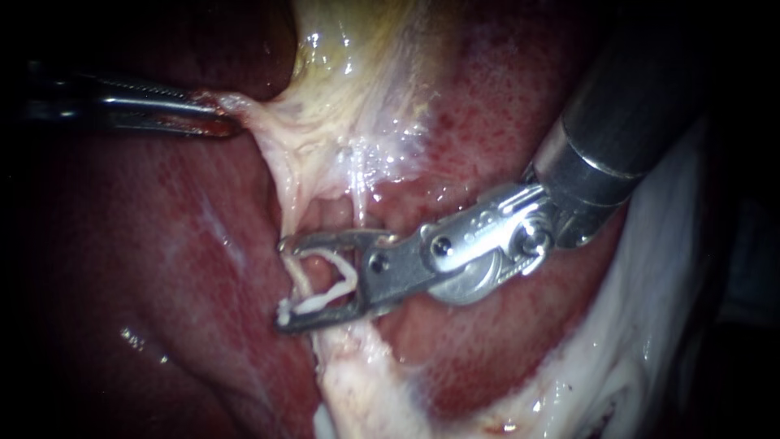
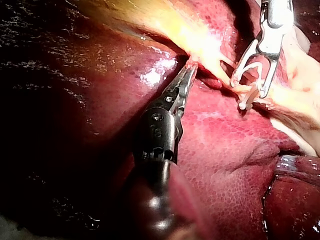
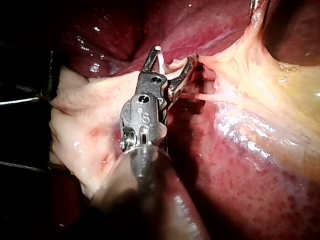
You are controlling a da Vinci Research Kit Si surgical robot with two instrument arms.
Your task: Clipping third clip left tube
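Left instrument (image 1: 221,115) grips tissue (image 1: 272,134); right instrument's (image 1: 283,284) clip (image 1: 335,284) seemingly straddles tube (image 1: 288,213).

So the right instrument (image 1: 284,284) comes in from upper right. The clip (image 1: 329,293) sits inside its claw, touching both halves, with the left tube (image 1: 291,213) running through between them. Up and left of that claw, the left instrument (image 1: 230,123) pinches the edge of the gallbladder (image 1: 341,97). The liver (image 1: 162,244) is underneath it all.

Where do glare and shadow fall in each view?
Endoscope view: glare on the pale tissue; the white clip lit, the left instrument in the dim margin. Left wrist view: a glint on the liver, much of it dark. Right wrist view: shiny streaks on the pale tissue, the shaft of the right instrument in shadow.
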